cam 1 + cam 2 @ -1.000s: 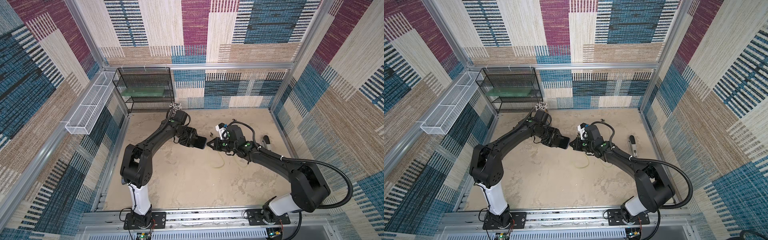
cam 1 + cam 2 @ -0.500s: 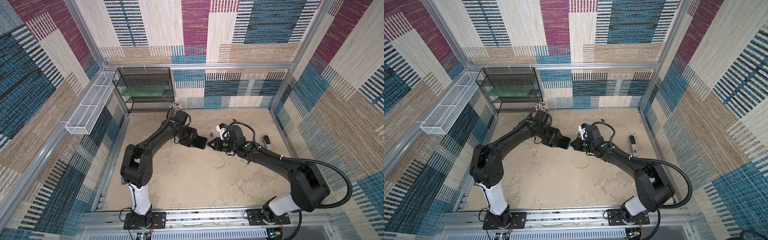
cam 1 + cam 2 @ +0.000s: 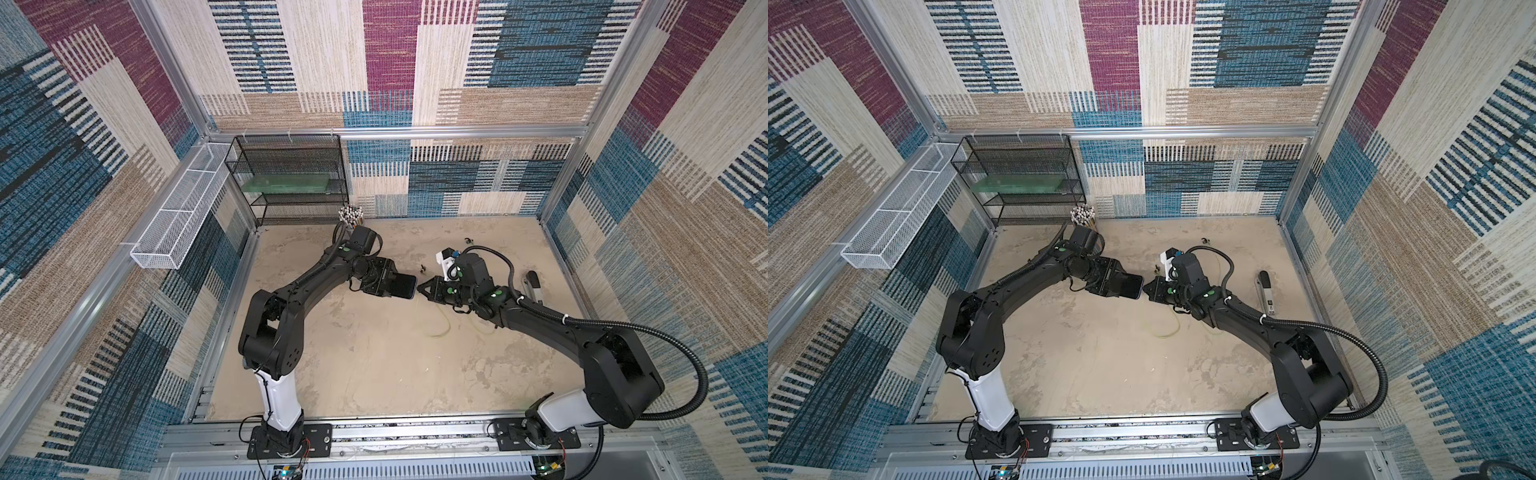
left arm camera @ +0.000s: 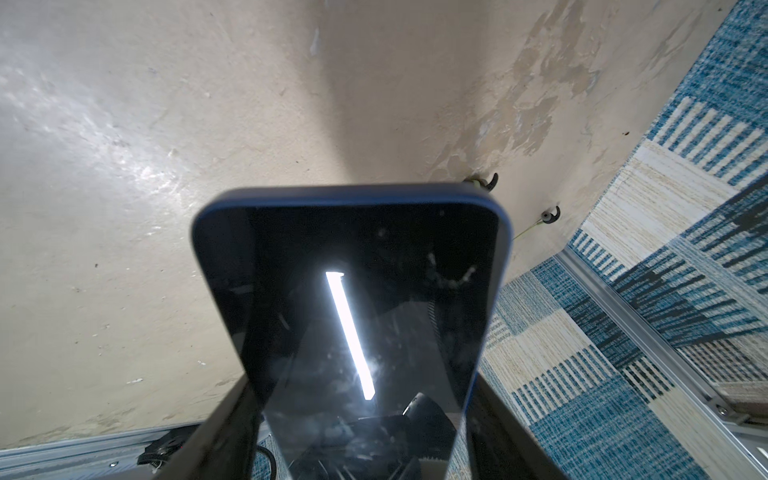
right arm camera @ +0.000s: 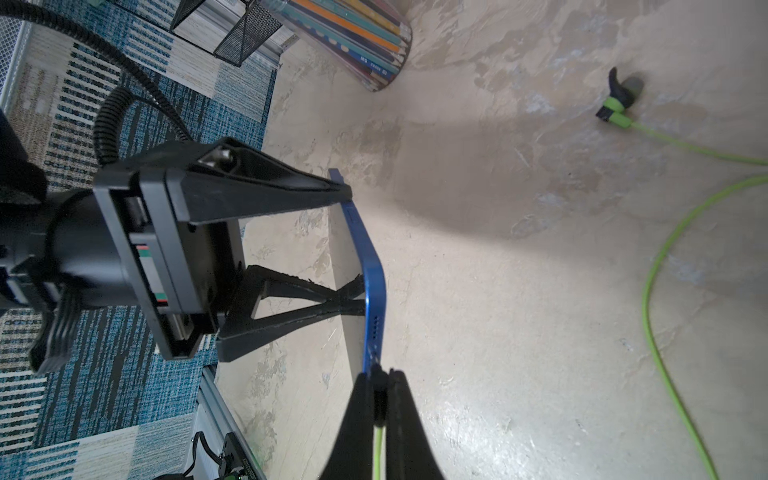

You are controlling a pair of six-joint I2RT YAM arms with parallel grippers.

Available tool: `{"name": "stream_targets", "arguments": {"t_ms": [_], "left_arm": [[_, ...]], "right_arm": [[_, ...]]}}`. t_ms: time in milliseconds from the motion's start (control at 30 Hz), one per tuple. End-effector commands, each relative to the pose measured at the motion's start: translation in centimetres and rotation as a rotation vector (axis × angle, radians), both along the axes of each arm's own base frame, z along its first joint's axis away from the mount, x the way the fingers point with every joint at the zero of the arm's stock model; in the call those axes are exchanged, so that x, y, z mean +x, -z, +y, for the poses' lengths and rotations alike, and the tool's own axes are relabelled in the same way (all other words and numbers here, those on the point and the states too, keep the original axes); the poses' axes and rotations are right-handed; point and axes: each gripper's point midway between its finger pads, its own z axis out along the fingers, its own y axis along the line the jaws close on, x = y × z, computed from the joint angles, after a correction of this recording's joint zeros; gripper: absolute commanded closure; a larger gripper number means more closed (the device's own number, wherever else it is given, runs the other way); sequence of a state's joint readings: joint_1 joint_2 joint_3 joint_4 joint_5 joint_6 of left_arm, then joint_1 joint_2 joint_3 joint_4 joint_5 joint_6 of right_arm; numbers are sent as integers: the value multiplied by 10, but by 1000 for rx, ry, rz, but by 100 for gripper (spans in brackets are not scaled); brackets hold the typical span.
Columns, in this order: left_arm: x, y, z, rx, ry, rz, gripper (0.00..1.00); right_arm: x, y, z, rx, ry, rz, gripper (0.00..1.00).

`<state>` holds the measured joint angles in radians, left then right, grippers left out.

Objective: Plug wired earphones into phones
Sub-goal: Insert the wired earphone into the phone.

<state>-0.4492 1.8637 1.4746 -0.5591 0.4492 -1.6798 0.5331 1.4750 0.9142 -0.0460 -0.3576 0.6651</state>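
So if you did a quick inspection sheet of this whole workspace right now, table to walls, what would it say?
Surface: beige tabletop, mottled and worn.
Job's things: phone held above the table; earphones' yellow-green cord loose on the table; earbuds lying apart from the phone; plug at the phone's bottom edge, seated or not cannot be told.
Clutter: cup of pencils; black mesh rack; white wire basket; dark oblong item near the right arm.
Grippers: left gripper shut on the phone; right gripper shut on the plug.
Cables: black corrugated cable along the right arm.
Surroundings: patterned woven walls; aluminium frame.
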Motion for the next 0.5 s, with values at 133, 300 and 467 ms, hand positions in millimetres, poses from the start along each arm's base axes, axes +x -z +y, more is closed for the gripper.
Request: {"name": "stream_targets", "arguments": {"t_ms": [133,300,467], "left_arm": [[-8,-21,-29,-176,56,34,72],[-10,-25,-39,-233,71,47,74],[-10,-33,-44,-235,101,27,75]], "right_arm": [[7,-12,5,14,-18,-70,100],[8,-14,9,6,-39,-82,100],[10,-12,10,-10,-45,-79,100]]}}
